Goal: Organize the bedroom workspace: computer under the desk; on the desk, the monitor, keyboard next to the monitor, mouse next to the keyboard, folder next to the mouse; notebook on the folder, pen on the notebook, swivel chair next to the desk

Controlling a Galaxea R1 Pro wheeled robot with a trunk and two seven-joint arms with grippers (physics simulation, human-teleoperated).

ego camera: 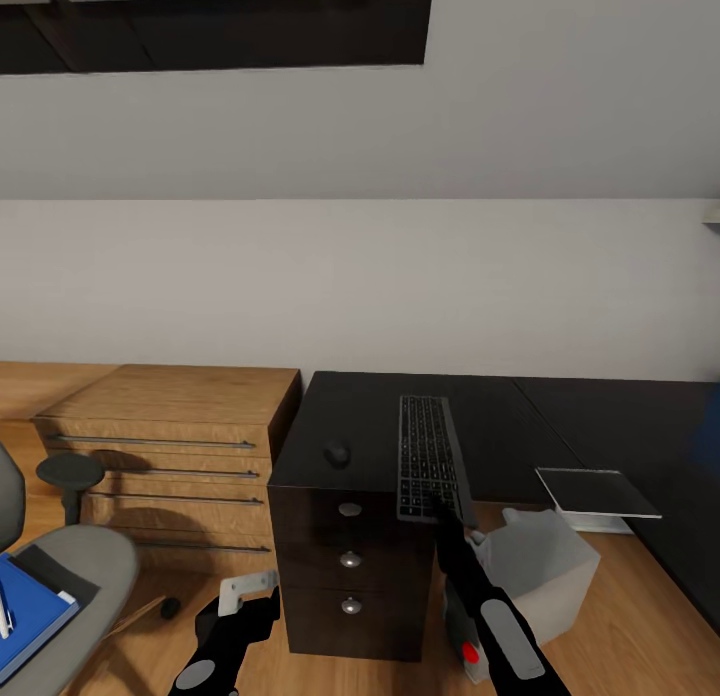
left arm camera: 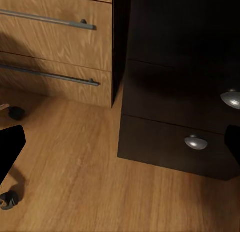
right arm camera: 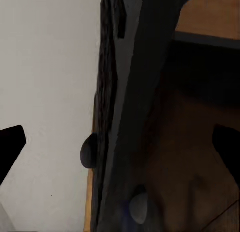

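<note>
A dark keyboard (ego camera: 429, 458) lies lengthwise on the black desk (ego camera: 520, 416), its near end overhanging the front edge. My right gripper (ego camera: 441, 510) is at that near end and is open; in the right wrist view the keyboard (right arm camera: 125, 92) runs edge-on between the two fingertips (right arm camera: 11, 148). The dark mouse (ego camera: 337, 453) sits to the left of the keyboard, and it appears again as the mouse (right arm camera: 89, 152) in the right wrist view. A grey computer case (ego camera: 540, 566) stands on the floor in front of the desk. A blue folder (ego camera: 30, 611) rests on the swivel chair (ego camera: 85, 566). My left gripper (ego camera: 248, 594) hangs open and low.
The desk's drawer unit (ego camera: 350, 566) with round knobs (left arm camera: 196, 142) stands right ahead. A wooden dresser (ego camera: 170, 446) with bar handles is to its left. A flat grey panel (ego camera: 597, 493) on a white base lies on the inner edge of the desk's right part. Wood floor (left arm camera: 75, 182) lies between chair and desk.
</note>
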